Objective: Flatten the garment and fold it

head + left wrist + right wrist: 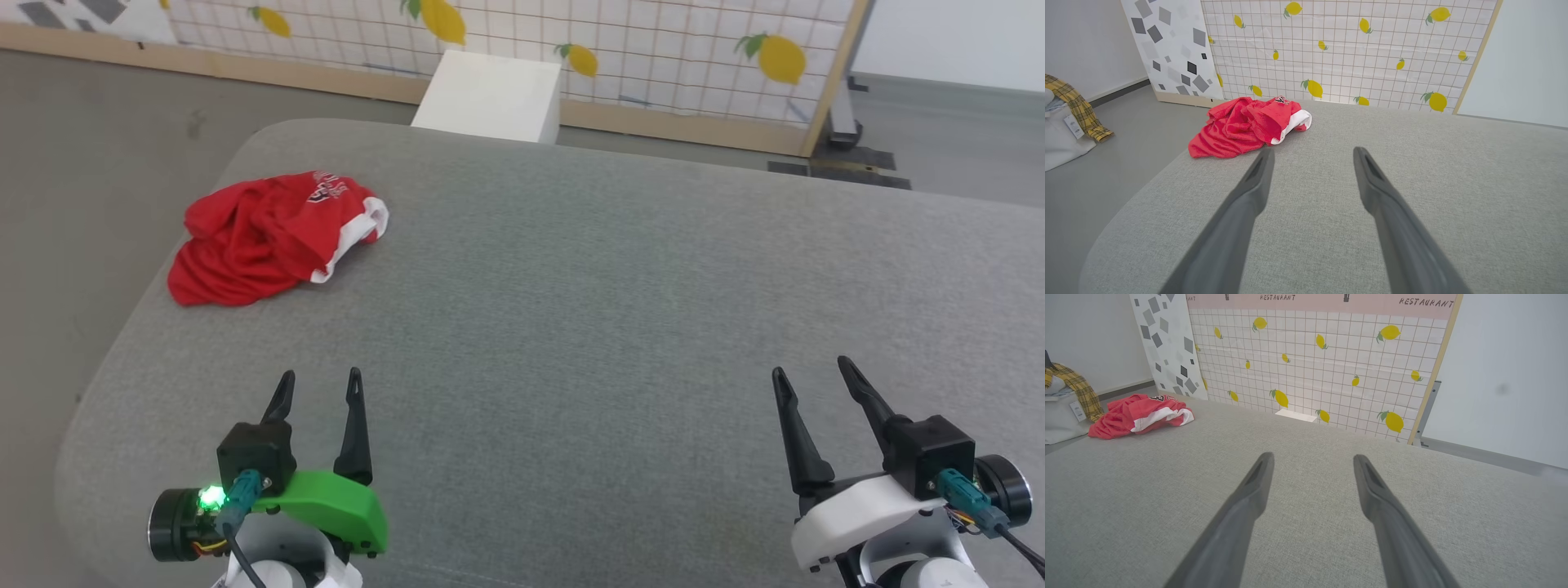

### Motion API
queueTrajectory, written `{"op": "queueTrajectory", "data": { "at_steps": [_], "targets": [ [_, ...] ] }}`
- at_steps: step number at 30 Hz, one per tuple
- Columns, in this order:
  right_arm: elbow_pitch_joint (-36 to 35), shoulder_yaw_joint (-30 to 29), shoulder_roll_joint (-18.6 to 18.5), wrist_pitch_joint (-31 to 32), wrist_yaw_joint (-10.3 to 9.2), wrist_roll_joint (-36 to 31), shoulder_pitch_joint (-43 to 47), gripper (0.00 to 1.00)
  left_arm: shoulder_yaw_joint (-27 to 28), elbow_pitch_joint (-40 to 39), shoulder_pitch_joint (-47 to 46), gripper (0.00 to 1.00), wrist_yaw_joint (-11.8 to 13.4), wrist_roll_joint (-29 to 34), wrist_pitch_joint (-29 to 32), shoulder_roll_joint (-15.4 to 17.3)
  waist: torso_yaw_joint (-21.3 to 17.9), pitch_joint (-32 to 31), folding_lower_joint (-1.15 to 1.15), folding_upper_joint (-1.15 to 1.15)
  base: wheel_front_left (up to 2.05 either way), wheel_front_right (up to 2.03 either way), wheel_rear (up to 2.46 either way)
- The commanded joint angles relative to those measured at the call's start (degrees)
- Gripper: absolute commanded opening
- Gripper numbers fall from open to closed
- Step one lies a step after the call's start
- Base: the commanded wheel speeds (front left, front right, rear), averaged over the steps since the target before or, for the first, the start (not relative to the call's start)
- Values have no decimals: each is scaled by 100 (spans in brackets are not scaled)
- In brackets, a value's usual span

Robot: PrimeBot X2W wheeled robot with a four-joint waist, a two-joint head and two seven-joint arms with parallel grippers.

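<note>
Left gripper (321, 373) at the near edge, fingers spread and empty, right gripper (810, 366) parted the same way, grey fabric tabletop (571, 286) ahead, red shorts (261, 233) crumpled in a heap at its far left corner, white box (490, 98) and lemon-print panel (653, 49) beyond.

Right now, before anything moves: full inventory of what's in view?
garment: one, bright red with white trim, crumpled on the table's far left, near the edge
table: one, grey fabric top, under both grippers
white box: one, beyond the table's far edge
lemon-print panel: one, white grid with yellow lemons, standing behind the table
patterned panel: one, white with grey squares, left of the lemon panel
plaid cloth: one, yellow and dark, draped on a white pile at the far left of the left wrist view
floor: grey, around the table
left gripper: one, dark fingers, open, over the near left of the table
right gripper: one, dark fingers, open, over the near right
</note>
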Motion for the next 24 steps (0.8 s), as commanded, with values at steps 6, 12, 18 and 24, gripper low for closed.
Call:
{"op": "queueTrajectory", "data": {
  "at_steps": [6, 12, 18, 24],
  "targets": [
    [47, 16, 5, -114, -3, 37, -100, 100, -13, 33, -94, 100, 68, -76, -114, 7, 372, 15, -1, 0, 0, 0, 0],
    [74, 18, 6, -181, -4, 49, -111, 100, -8, 55, -86, 100, 97, -121, -185, 8, 589, 10, -1, 0, 0, 0, 0],
    [95, 24, 6, -251, -4, 61, -122, 100, -5, 78, -79, 100, 118, -164, -255, 8, 786, 11, -1, 0, 0, 0, 0],
    [127, 47, 7, -322, -5, 80, -139, 100, -1, 111, -58, 100, 145, -213, -326, 7, 965, 13, -1, 0, 0, 0, 0]
  ]
}}
